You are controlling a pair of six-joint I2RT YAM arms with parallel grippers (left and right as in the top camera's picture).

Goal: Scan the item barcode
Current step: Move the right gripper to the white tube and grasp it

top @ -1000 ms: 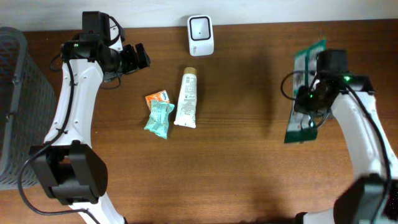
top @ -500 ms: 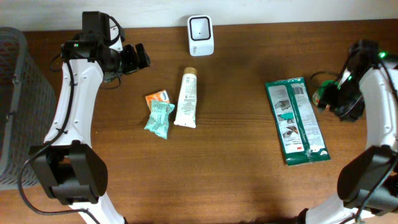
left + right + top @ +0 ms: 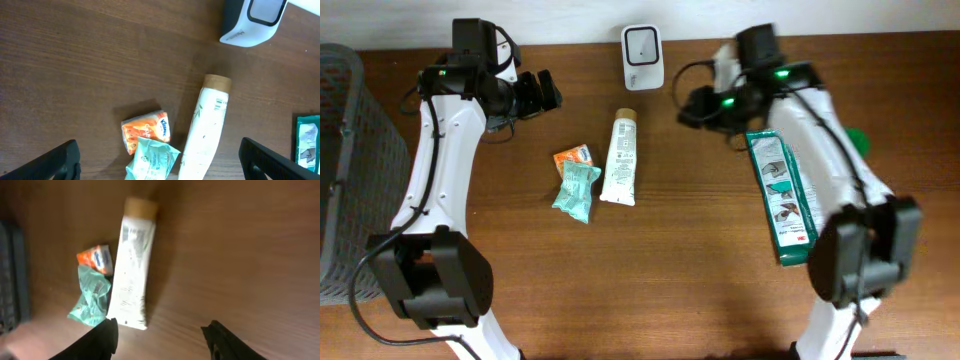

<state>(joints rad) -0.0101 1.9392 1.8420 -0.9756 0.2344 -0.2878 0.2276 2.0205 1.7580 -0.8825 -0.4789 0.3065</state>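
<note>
Two empty end effectors, left end effector (image 3: 548, 92) and right end effector (image 3: 161, 339), jaws spread.
White tube (image 3: 620, 160) lies on the table (image 3: 700, 270) below the barcode scanner (image 3: 643, 57), Kleenex pack (image 3: 572, 155) beside; right arm overlaps green package (image 3: 782, 200).

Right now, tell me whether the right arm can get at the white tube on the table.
Probably yes. The right gripper is open, close beside the tube, with only bare table between them. The two small packets lie on its far side, clear of the approach.
</note>
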